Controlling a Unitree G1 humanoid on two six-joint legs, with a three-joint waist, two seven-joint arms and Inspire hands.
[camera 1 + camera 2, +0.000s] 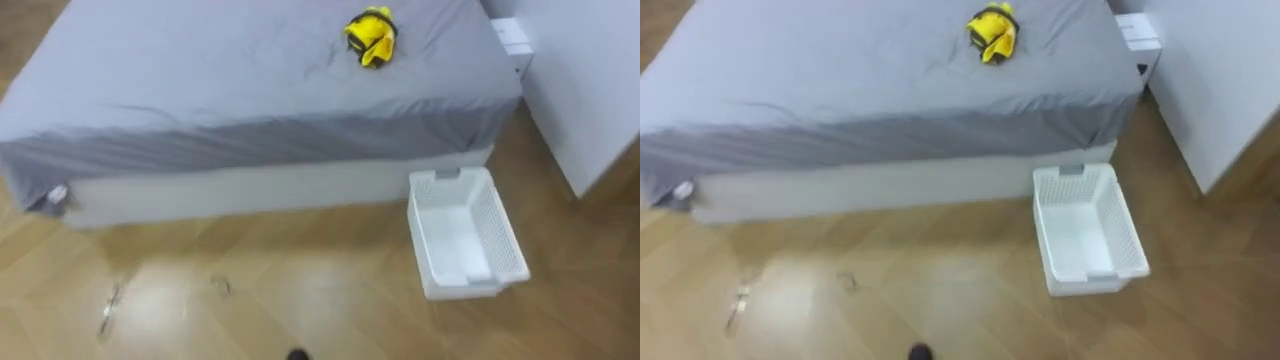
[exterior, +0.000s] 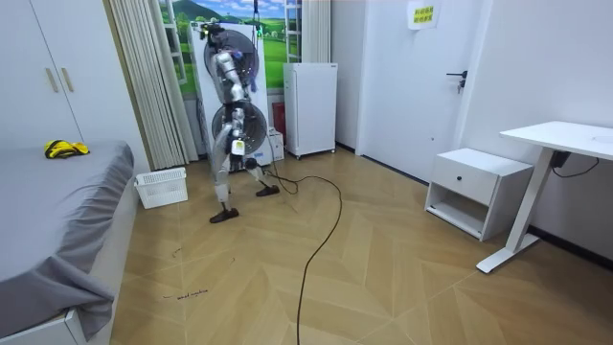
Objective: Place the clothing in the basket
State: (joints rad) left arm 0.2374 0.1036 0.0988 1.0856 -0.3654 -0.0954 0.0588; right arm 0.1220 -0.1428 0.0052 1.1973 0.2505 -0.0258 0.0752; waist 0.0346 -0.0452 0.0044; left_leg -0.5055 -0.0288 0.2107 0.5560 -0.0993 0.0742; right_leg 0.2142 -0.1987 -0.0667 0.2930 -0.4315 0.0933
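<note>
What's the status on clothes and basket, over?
Robot hands unreadable at this range. Yellow garment on the bed, basket empty on the floor beside it. Small litter lies off to the left.

A grey-sheeted bed (image 1: 200, 90) (white base) stands on wood floor (image 1: 300, 300), perhaps a nightstand (image 1: 512, 38) beside.

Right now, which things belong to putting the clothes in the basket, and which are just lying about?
For the job: yellow clothes on the bed; white basket on the floor.
Lying about: desk, low cabinet, white fridge.
</note>
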